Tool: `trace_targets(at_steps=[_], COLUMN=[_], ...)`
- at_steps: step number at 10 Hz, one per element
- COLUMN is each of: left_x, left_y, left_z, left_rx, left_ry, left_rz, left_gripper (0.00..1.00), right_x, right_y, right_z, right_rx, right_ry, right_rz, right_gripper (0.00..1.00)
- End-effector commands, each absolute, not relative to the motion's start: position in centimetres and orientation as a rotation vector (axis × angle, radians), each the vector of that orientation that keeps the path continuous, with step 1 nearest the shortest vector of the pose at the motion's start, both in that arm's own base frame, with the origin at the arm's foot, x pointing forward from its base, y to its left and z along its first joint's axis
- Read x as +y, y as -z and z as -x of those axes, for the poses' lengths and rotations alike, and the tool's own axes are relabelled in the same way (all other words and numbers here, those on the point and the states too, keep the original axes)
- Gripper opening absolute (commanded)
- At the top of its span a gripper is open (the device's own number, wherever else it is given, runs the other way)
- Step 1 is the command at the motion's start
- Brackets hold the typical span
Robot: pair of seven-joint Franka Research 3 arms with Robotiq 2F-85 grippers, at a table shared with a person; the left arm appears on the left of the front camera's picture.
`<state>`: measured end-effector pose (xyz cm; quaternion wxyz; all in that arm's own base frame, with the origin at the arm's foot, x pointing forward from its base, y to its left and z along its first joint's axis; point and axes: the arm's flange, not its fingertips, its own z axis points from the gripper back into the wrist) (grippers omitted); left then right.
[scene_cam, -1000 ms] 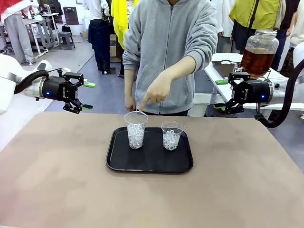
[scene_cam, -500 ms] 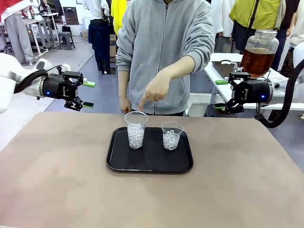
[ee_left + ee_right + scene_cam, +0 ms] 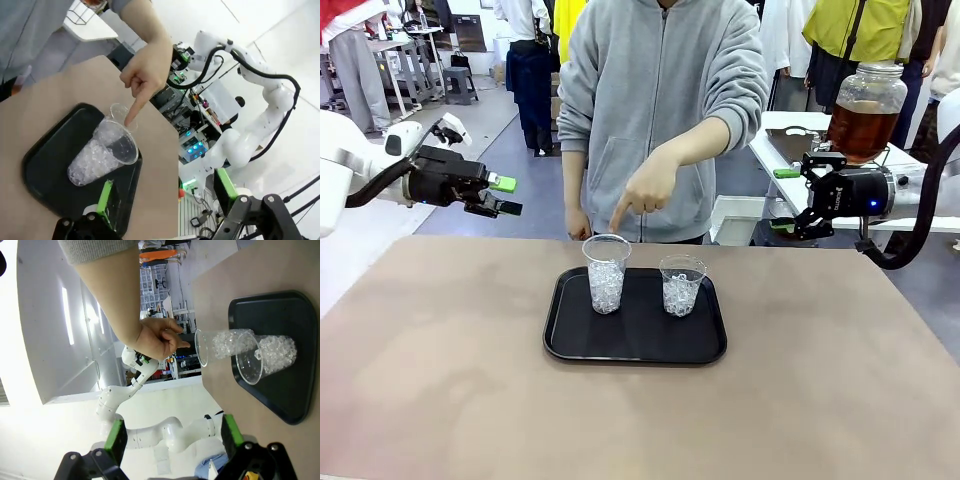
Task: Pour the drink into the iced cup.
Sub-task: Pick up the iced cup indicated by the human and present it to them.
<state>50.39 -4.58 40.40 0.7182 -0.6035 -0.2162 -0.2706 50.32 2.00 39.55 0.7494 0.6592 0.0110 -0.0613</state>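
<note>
Two clear plastic cups filled with ice stand on a black tray [image 3: 570, 340] at mid-table: a taller cup [image 3: 606, 273] on the left and a shorter cup [image 3: 681, 284] on the right. The person's hand [image 3: 642, 190] points a finger down at the taller cup's rim. The amber drink [image 3: 861, 128] sits in a big glass jar on a white side table at the back right. My left gripper [image 3: 506, 196] hovers open past the table's far left corner. My right gripper [image 3: 784, 200] hangs open in front of the jar. Both cups also show beyond and to one side of the open fingers: taller cup [image 3: 102, 152], shorter cup [image 3: 220, 346].
The person in a grey hoodie [image 3: 660, 90] stands at the far edge behind the tray. The white side table [image 3: 790, 150] holds the jar just behind my right arm. Brown tabletop [image 3: 620, 420] stretches wide in front of the tray.
My left gripper has rolled and swung a little right, its fingers now pointing toward the cups. The person's finger still points at the taller cup. The right arm has stayed put.
</note>
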Motion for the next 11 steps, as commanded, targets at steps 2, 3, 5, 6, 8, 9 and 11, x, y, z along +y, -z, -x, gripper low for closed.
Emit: trace_targets(at_steps=[2,3,5,6,8,9,11], left_x=[-4.5,-4.5,-4.5,-4.5,-4.8,-5.3,-6.3], left_y=[-40.5,-40.5,-40.3,-39.9,-38.2,-37.5,-36.6], left_z=[-50.5,-50.5,-50.5,-50.6,-50.5,-50.1,-49.2], left_rx=[-0.463,-0.463,-0.472,-0.589,-0.778,-0.862,-1.006], left_ry=[0.56,0.56,0.585,0.686,0.9,0.959,1.025], left_rz=[1.334,1.334,1.332,1.301,1.24,1.184,1.096], left_gripper=[1.0,1.0,1.0,1.0,1.0,1.0,1.0], right_x=[1.9,1.9,1.9,1.9,1.9,1.9,1.9], right_y=[-39.7,-39.7,-39.7,-39.7,-39.7,-39.7,-39.7], right_z=[-50.4,-50.4,-50.4,-50.4,-50.4,-50.4,-50.4], right_rx=[0.018,0.018,0.018,0.018,0.018,0.018,0.018], right_ry=[0.139,0.139,0.139,0.139,0.139,0.139,0.139], right_rz=[-1.439,-1.439,-1.439,-1.439,-1.439,-1.439,-1.439], right_gripper=[1.0,1.0,1.0,1.0,1.0,1.0,1.0])
